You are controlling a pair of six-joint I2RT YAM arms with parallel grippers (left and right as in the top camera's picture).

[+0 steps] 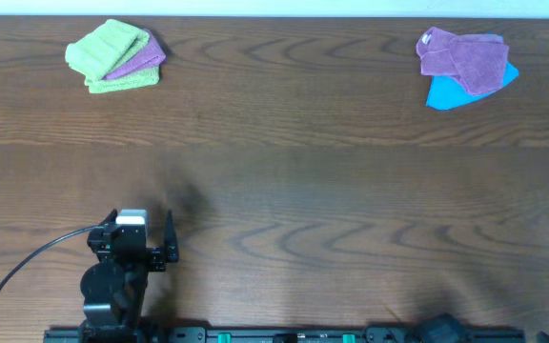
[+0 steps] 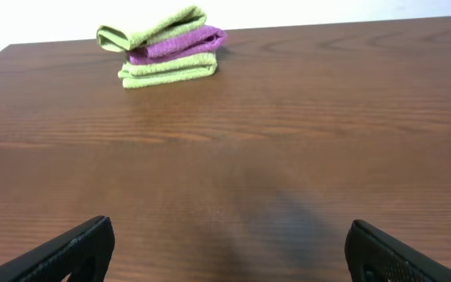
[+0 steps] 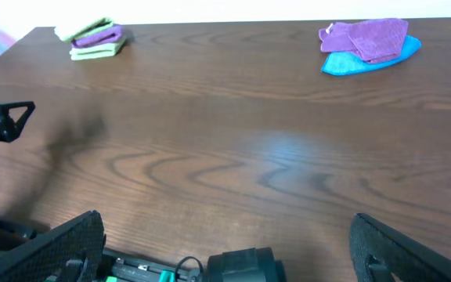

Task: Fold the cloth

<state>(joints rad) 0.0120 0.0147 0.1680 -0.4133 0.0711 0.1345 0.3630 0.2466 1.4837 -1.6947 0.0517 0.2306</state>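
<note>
The lime-green cloth [image 1: 109, 45] lies folded on top of a small stack at the table's far left corner, also seen in the left wrist view [image 2: 156, 27]. My left gripper [image 2: 225, 239] is open over bare wood near the front edge, far from the stack and with nothing between its fingers [image 2: 77, 249]. In the overhead view it sits at the front left [image 1: 142, 227]. My right gripper [image 3: 225, 231] is also open and empty, raised high above the table.
Under the cloth lie a purple towel [image 1: 139, 61] and a paler yellow-green towel [image 1: 122, 85]. At the far right, crumpled purple towels [image 1: 463, 59] rest on a blue one [image 1: 446, 93]. A black rail [image 1: 284, 335] runs along the front edge.
</note>
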